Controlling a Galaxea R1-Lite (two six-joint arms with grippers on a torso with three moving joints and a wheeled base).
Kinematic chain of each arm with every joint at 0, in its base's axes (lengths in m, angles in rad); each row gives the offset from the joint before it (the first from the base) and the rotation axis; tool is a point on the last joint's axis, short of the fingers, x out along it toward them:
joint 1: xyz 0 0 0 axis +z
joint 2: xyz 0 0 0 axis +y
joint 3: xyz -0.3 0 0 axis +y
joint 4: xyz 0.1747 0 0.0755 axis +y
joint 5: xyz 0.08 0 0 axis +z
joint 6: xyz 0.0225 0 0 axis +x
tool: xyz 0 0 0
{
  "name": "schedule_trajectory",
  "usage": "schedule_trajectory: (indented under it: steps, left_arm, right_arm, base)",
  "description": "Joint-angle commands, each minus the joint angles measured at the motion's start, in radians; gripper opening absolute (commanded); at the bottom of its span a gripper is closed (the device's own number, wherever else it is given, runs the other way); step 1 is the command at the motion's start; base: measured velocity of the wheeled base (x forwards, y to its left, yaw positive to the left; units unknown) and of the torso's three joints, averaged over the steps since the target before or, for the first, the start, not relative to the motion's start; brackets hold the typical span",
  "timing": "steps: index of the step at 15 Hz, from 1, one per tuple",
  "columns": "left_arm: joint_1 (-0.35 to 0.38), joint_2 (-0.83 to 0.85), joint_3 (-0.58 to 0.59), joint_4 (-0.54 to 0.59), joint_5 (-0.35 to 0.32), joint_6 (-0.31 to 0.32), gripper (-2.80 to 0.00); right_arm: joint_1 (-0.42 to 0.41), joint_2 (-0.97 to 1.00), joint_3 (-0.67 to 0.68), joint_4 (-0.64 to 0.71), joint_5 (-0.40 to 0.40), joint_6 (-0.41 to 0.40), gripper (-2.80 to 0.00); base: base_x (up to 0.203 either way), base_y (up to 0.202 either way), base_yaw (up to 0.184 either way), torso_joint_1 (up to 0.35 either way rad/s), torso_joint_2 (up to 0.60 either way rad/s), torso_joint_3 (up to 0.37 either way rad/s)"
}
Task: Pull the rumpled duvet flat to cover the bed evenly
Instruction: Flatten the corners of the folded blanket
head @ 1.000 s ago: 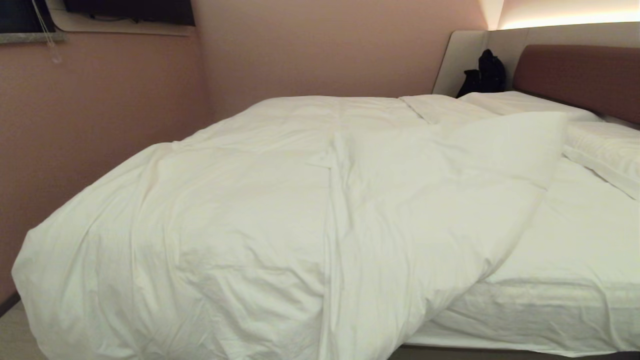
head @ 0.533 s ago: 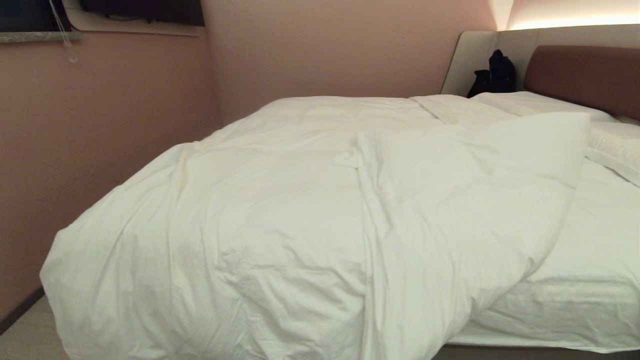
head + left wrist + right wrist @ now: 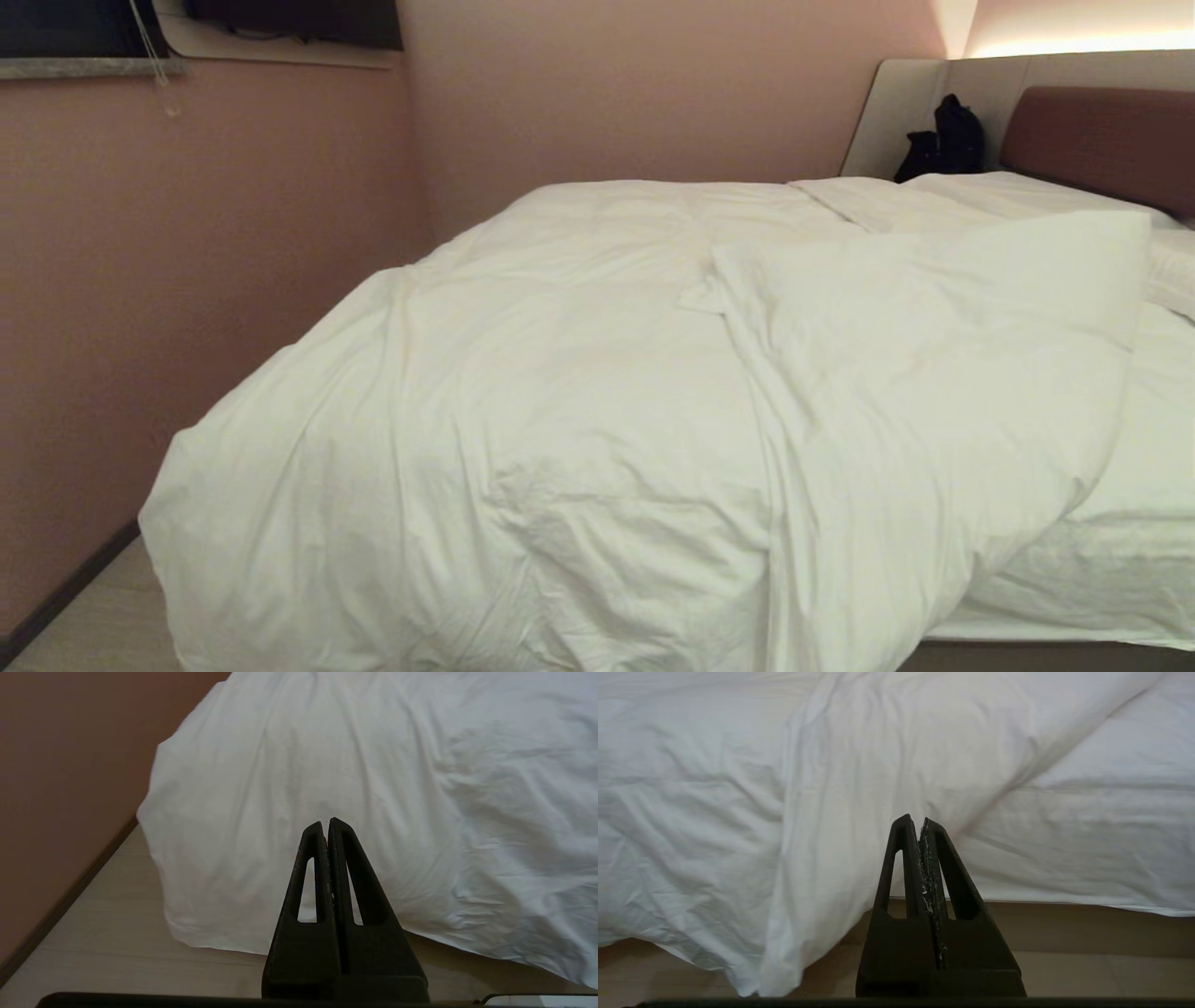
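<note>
Both grippers, left gripper (image 3: 327, 823) and right gripper (image 3: 914, 820), pinched together, empty, short of the bed (image 3: 1055, 644). Rumpled duvet (image 3: 597, 392) ahead of them drapes toward beige floor (image 3: 93, 947); pink wall (image 3: 187, 280) beyond left gripper.

Head view high, facing forward-down over the duvet (image 3: 597, 392) toward far pink wall, left wrist view low, near duvet's left corner and floor (image 3: 93, 952), right wrist view low, facing bed (image 3: 1087, 858) edge, all share the duvet's near overhang
</note>
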Motion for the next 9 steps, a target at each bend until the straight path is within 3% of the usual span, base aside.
schedule_trajectory:
  steps: [1, 9]
  left_arm:
    - [0.000, 0.000, 0.000, 0.000, 0.000, 0.001, -2.80]
    - [0.000, 0.000, 0.000, 0.000, 0.000, 0.001, -2.80]
  right_arm:
    - [0.000, 0.001, 0.000, 0.000, 0.000, 0.000, -2.80]
    - [0.000, 0.001, 0.000, 0.000, 0.000, 0.000, -2.80]
  base:
    - [0.000, 0.194, -0.002, -0.002, 0.00, 0.002]
    - [0.000, 0.194, -0.001, 0.001, 0.00, 0.001]
